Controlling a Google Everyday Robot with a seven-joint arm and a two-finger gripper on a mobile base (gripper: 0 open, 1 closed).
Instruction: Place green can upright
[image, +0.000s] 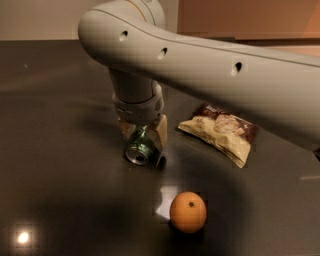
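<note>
The green can (142, 146) lies on its side on the dark tabletop (55, 150), its silver end facing the camera. My gripper (143, 138) comes down from above, straddles the can and is closing on its body, one tan finger (161, 131) on the right side and the other on the left. The big grey arm (210, 65) spans the upper part of the view and hides the can's far end.
An orange (188, 212) sits in front of the can, to the right. A crumpled chip bag (220, 131) lies to the right of the gripper. A wall runs along the table's far edge.
</note>
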